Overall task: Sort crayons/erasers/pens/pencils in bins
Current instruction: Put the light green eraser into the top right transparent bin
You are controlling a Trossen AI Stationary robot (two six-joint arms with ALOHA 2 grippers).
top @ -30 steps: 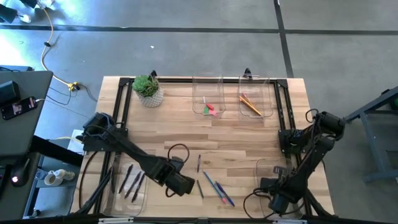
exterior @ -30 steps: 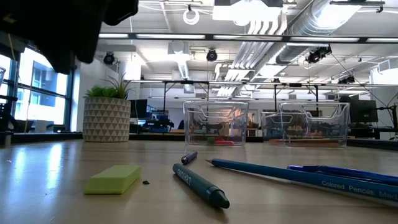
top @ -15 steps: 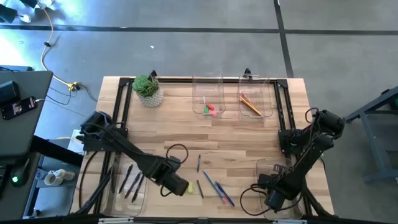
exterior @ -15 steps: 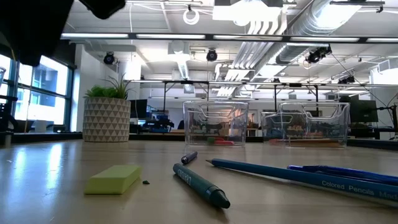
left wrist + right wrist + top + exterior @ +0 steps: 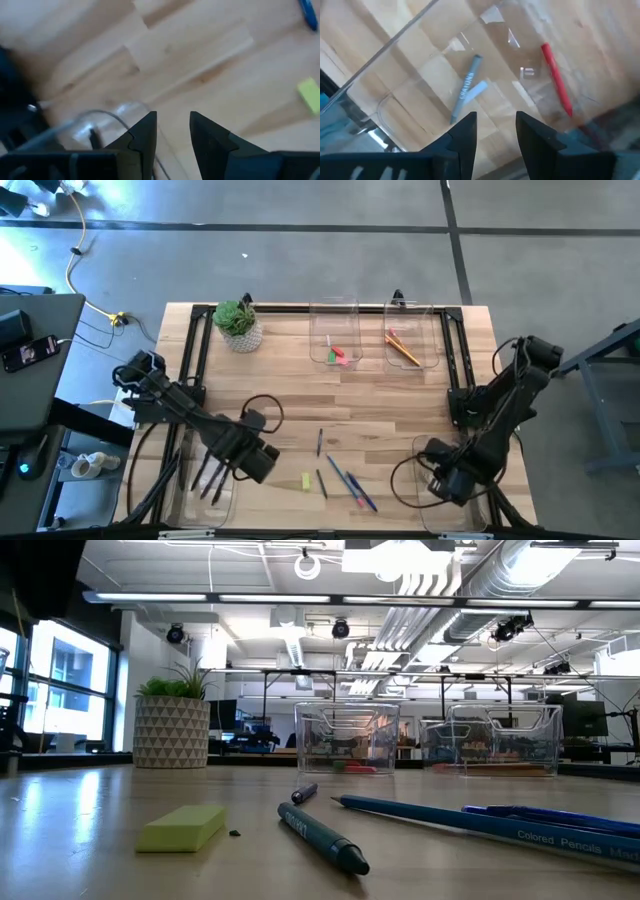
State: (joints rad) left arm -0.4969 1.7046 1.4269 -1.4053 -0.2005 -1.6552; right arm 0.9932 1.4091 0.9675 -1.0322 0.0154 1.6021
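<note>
My left gripper (image 5: 257, 467) (image 5: 172, 131) hovers open above the bare table, between the near-left bin (image 5: 205, 480) of dark pens and a yellow-green eraser (image 5: 306, 481) (image 5: 182, 827) (image 5: 310, 95) that lies flat on the wood. Over the near-right bin (image 5: 448, 450), my right gripper (image 5: 450, 483) (image 5: 495, 131) points down, open and holding nothing. On that bin's floor lie a grey crayon (image 5: 465, 90), a pale blue one (image 5: 476, 91) and a red one (image 5: 556, 80). Orange pencils (image 5: 403, 348) lie in the far-right bin (image 5: 412, 335). Pink and green erasers (image 5: 340, 356) lie in the bin beside it (image 5: 335, 332).
Loose sticks lie near the front middle: a teal one (image 5: 322, 838), blue colored pencils (image 5: 480, 822) (image 5: 355, 485) and a dark pen (image 5: 320, 443). A potted plant (image 5: 238, 323) stands at the far left. A black frame rims the table's sides.
My left gripper has risen and gone toward the table's left edge, off the yellow-green eraser, which now shows uncovered in the high view; the arm has drawn back to the low view's top-left corner. My right gripper has lifted above the near-right bin. The eraser and sticks have stayed put.
</note>
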